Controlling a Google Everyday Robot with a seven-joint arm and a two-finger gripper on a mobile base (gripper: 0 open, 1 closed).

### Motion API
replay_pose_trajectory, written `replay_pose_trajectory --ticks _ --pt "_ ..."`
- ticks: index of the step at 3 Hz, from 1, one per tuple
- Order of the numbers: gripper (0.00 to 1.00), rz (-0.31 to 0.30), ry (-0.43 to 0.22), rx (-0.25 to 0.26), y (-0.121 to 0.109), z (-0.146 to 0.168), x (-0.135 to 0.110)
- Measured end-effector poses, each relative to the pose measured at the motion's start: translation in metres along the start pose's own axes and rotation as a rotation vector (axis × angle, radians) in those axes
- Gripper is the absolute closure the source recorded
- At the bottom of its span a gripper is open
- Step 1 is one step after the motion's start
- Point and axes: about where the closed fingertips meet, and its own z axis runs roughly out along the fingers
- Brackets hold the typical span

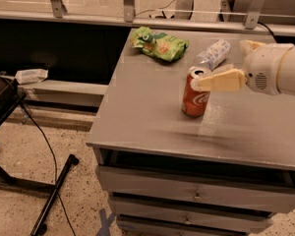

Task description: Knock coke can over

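Gripper (217, 80) reaches in level, its tip at the upper rim of the coke can (195, 100). The can stands upright just ahead of and below it on the cabinet top (137, 112). The gripper is open. A push high on the can, carried straight ahead, should tip it most readily. The plastic bottle (214, 54) lies just beyond the gripper, so drifting that way is best avoided.

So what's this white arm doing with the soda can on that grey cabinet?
A robot arm reaches in from the right, and its gripper is at the top of the coke can, seemingly touching it, to knock it over. The can stands upright on the grey drawer cabinet. Behind it lie a clear plastic bottle and a green snack bag.
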Motion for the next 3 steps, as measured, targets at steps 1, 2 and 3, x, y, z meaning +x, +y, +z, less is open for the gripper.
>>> replay_pose_trajectory --ticks 1,2,3 --pt "0.00 -0.011 -0.114 0.089 -0.011 0.019 0.004" --pt "0.00 -0.074 -0.126 0.061 0.008 0.026 -0.014" --pt "0.00 -0.062 -0.122 0.067 0.004 0.024 -0.012"
